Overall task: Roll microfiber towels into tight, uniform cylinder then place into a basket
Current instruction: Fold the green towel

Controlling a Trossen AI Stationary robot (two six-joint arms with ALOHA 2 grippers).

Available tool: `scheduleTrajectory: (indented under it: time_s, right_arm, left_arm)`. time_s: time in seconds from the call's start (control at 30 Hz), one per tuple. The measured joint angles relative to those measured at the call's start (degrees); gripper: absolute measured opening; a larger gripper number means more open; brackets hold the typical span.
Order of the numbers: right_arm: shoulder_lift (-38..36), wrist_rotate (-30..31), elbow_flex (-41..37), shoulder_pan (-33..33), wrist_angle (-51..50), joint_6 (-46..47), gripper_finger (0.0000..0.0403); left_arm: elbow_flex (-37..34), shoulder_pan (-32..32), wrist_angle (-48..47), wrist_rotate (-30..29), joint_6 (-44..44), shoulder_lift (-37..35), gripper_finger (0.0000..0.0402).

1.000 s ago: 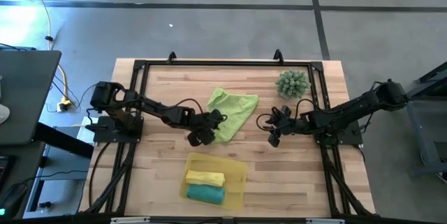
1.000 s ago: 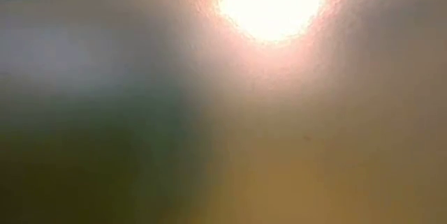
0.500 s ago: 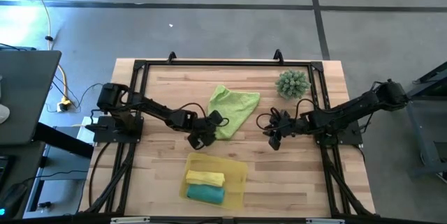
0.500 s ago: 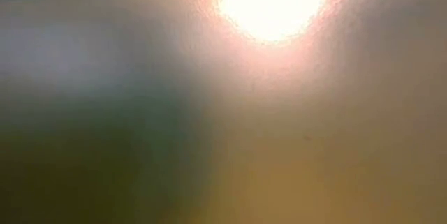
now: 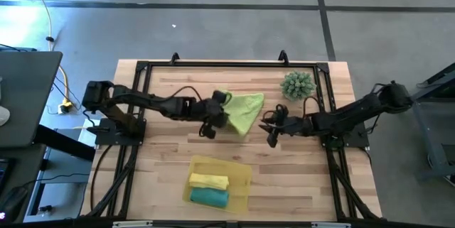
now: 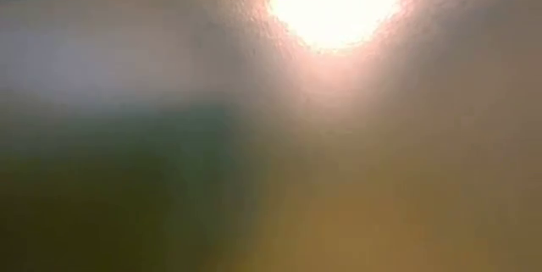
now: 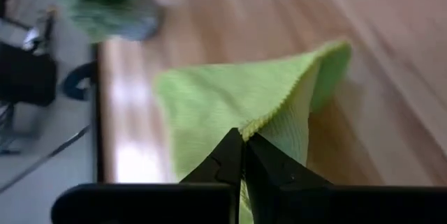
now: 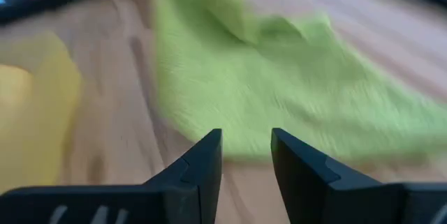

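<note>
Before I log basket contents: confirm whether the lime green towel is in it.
No: the lime green towel lies on the table, outside the basket.

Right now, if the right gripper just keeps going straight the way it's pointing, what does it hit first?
Most likely the lime green towel, lying straight ahead of the open right gripper with only bare table between; how far is unclear.
</note>
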Motion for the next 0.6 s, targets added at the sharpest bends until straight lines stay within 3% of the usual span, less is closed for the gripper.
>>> scheduleTrajectory:
  time_s: [0.27,0.4,0.6]
  right_arm:
    - [10.14,-0.06,0.6,-0.14,26.27,-23.5,0.0117]
    - [16.95,1.56,5.21,-1.36,29.09,-24.57,0.0117]
    - [25.77,10.18,16.39,-2.14,26.2,-31.08,0.0117]
  left_arm:
    - [6.94,4.91,-4.05,-2.18,-5.13,-0.72,0.0001]
    - [8.24,6.18,-4.75,-2.29,-7.81,-0.72,0.0]
    - [9.03,7.34,-7.7,-2.21,-10.27,-0.72,0.0]
